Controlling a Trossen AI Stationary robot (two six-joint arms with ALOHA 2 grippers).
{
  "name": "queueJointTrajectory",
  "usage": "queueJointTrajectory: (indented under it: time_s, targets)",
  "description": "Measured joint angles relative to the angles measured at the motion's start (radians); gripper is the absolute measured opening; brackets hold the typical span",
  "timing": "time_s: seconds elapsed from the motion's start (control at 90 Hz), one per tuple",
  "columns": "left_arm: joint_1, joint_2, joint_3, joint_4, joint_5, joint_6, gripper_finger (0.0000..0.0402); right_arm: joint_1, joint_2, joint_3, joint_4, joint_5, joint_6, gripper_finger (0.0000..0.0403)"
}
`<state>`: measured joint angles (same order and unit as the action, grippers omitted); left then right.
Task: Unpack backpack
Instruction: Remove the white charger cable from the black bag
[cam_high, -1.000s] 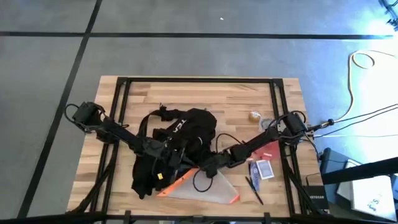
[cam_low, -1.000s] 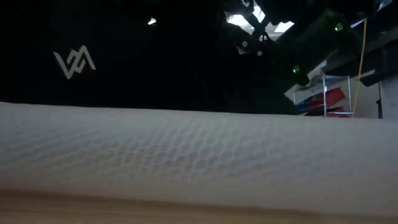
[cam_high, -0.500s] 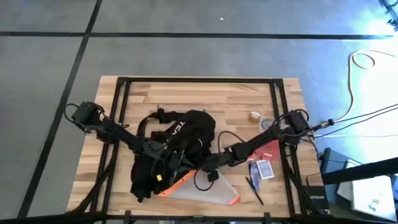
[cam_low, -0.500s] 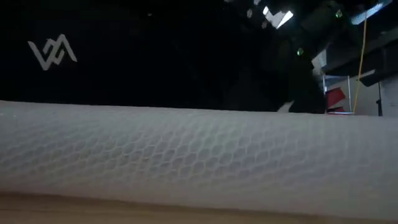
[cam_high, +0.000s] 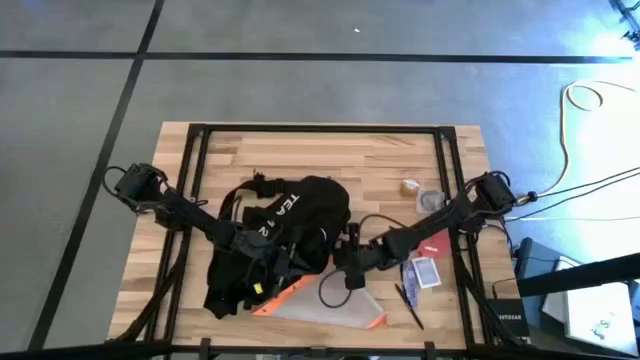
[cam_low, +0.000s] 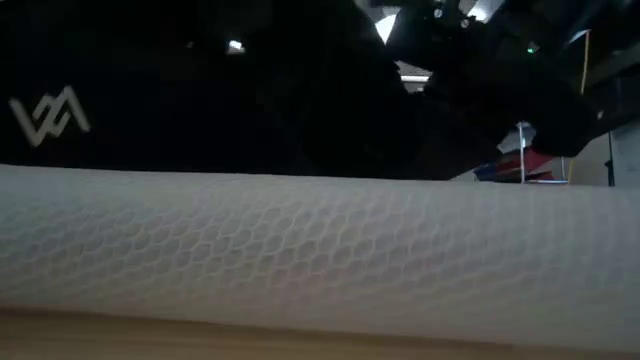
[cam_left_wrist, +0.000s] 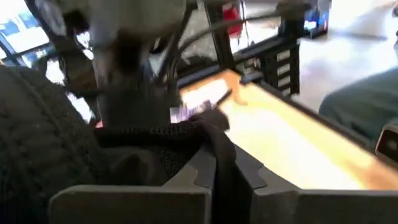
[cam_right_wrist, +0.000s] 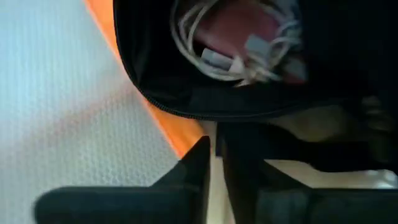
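Note:
The black backpack lies at the table's middle, white lettering up, its open mouth showing white cables and something red inside. My left gripper is shut on its near side. My right gripper comes from the right and is shut at the mouth's lower lip. The translucent pouch with orange trim lies flat at the near edge, partly under the backpack. It fills the low view, with the backpack dark behind it. My left gripper pinches a black fold or strap of the backpack between its two shut fingers. The fabric runs from the fingertips back to the bag's body, which rests on the table. My right gripper's fingers close at the zipped lower lip of the backpack's mouth, just above the pouch's orange trim. The fingers themselves hide the contact, so how much fabric they hold does not show.
Right of the backpack lie a blue card box, a dark pen, a red flat item and two small objects farther back. Black frame bars run along the table's sides. Bare wood lies at the far side.
My right gripper has shut and drawn a little toward the table's right edge. The backpack's top face has turned, so more of its white lettering shows from above, and its white logo has slid leftward in the low view.

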<state>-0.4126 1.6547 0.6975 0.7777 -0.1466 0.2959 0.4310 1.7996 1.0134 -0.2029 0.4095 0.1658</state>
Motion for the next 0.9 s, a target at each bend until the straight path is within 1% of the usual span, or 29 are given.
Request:
queueJointTrajectory:
  time_s: [0.044,0.1,0.222,0.344,0.433,0.511,0.578,0.633,0.678,0.744,0.9]
  targets:
    - [0.000,0.000,0.000,-0.022,-0.009,0.000,0.0000,0.011,0.000,-0.002,0.031,0.039,0.029,0.0006]
    - [0.000,0.000,0.000,-0.047,-0.014,0.000,0.0000,0.016,0.000,-0.009,0.112,0.047,0.064,0.0005]
    - [0.000,0.000,0.000,-0.087,-0.020,0.000,0.0000,0.014,0.021,-0.012,0.290,0.018,0.075,0.0030]
    - [0.000,0.000,-0.001,-0.095,-0.020,-0.004,0.0000,0.013,0.064,-0.013,0.335,0.021,0.022,0.0081]
    - [0.001,0.000,-0.002,-0.095,-0.022,-0.003,0.0000,0.003,0.099,-0.013,0.347,0.036,0.012,0.0134]
    - [0.002,0.000,-0.002,-0.095,-0.028,-0.003,0.0000,-0.001,0.133,-0.013,0.392,0.045,-0.020,0.0183]
    - [0.002,0.000,-0.002,-0.095,-0.031,-0.001,0.0000,-0.001,0.155,-0.014,0.463,0.080,-0.089,0.0222]
    - [0.002,0.001,-0.002,-0.094,-0.032,-0.001,0.0000,0.000,0.166,-0.014,0.518,0.135,-0.120,0.0247]
    - [0.002,0.001,-0.002,-0.095,-0.032,-0.001,0.0000,0.001,0.169,-0.013,0.536,0.163,-0.112,0.0262]
    - [0.002,0.002,-0.002,-0.095,-0.032,-0.004,0.0000,-0.001,0.173,-0.013,0.536,0.170,-0.083,0.0274]
    - [0.003,0.002,-0.002,-0.095,-0.032,-0.003,0.0000,-0.008,0.174,-0.013,0.540,0.183,0.027,0.0279]
